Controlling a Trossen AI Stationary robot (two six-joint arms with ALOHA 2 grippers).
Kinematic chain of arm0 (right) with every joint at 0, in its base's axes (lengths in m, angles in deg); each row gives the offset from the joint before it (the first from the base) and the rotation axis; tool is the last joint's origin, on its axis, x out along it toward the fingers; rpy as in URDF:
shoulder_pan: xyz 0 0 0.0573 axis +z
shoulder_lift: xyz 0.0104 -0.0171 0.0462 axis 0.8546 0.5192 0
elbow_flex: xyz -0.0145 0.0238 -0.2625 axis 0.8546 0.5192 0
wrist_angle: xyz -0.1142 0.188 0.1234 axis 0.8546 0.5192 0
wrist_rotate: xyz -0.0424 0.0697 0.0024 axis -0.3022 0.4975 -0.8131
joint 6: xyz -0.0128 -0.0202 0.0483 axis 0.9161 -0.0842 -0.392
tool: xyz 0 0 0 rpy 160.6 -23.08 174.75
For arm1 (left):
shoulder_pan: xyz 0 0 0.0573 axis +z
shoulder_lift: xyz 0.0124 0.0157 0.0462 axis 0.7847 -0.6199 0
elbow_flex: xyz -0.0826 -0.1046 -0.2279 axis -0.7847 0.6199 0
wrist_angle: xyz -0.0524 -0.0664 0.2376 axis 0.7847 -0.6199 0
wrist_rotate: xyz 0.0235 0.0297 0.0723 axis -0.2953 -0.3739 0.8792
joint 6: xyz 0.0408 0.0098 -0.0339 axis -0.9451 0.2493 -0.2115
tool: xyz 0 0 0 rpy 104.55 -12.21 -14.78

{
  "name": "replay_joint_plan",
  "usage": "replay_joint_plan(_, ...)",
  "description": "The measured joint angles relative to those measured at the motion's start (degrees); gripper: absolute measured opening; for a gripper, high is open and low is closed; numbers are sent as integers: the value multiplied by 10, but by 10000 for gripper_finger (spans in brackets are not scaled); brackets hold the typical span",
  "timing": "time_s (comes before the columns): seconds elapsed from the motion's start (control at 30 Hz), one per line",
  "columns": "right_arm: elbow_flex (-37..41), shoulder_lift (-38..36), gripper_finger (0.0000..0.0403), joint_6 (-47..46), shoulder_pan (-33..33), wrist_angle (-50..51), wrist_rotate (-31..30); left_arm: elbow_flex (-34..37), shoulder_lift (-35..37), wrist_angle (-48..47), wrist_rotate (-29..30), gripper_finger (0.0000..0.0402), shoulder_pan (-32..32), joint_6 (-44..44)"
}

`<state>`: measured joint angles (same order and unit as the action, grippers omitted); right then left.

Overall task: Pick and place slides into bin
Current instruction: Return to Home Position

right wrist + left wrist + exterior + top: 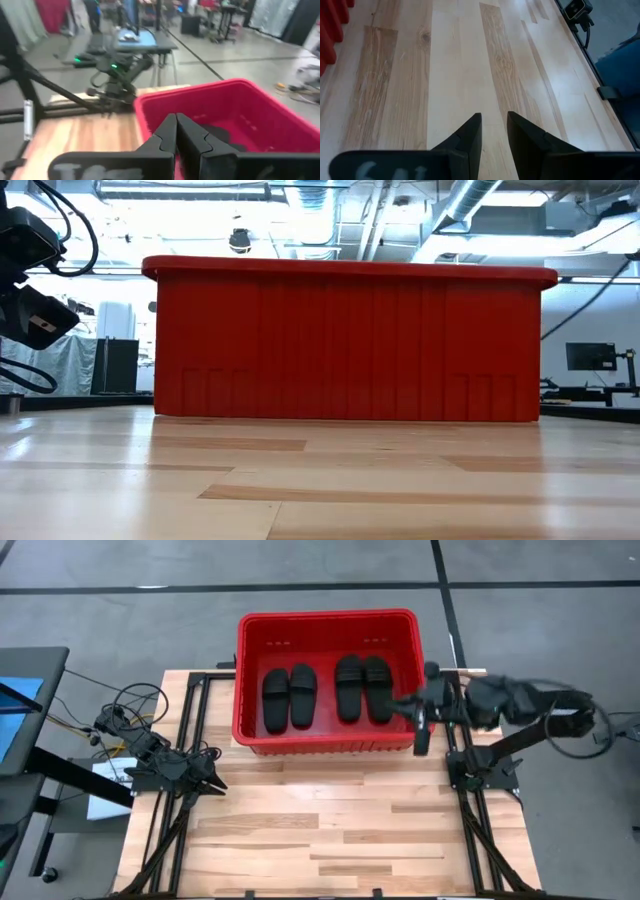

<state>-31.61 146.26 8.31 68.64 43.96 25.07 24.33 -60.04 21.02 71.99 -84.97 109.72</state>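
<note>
Left side: the left claw [215, 783] lies low over the bench [330, 830], near the left edge and well clear of the bin. In its wrist view the left claw [494, 116] is narrow, with a slim gap between the two tips, and holds nothing. Bare wood planks [455, 60] run beneath it. A tangle of cables [130, 710] sits behind this arm.

Centre: the red bin [325, 615] stands at the far edge of the bench, slightly right of the middle. Four black sandals [303, 695] lie flat on its floor in two pairs (strap side up, each pair side by side and touching). One pair is in the left half and one in the right half, with a strip of red floor between them. From bench height only the ribbed front wall of the bin [350, 345] shows, and the contents are hidden.

Right side: the right claw [408, 705] hangs at the bin's right wall, above the rim. In its wrist view the right claw [176, 116] has its fingers pressed together and carries nothing. The bin's rim [190, 91] curves just beyond the tips.
</note>
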Motion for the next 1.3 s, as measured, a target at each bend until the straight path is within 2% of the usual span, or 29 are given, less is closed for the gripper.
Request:
replay_joint_plan(0.17, 205, -94, 0, -27, 70, -159, 0, 0, 0, 0, 0, 81, 0, 0)
replay_joint_plan(0.3, 329, -153, 0, -45, 140, -258, 0, 0, 0, 0, 0, 81, 0, 0)
replay_joint_plan(0.4, 394, -188, 0, -50, 191, -303, -5, 0, 0, 0, 0, 81, 0, 0)
replay_joint_plan(0.67, 514, -262, 0, -58, 293, -367, -74, 0, 0, 0, 0, 81, 0, 0)
replay_joint_plan(0.9, 653, -269, 0, -54, 303, -551, -63, 0, 0, 0, 0, 81, 0, 0)
replay_joint_plan(1.13, 756, -238, 0, -70, 267, -726, 26, 0, 0, 0, 0, 81, 0, 0)
replay_joint_plan(1.3, 786, -217, 0, -67, 235, -783, 97, 0, 0, 0, 0, 81, 0, 0)
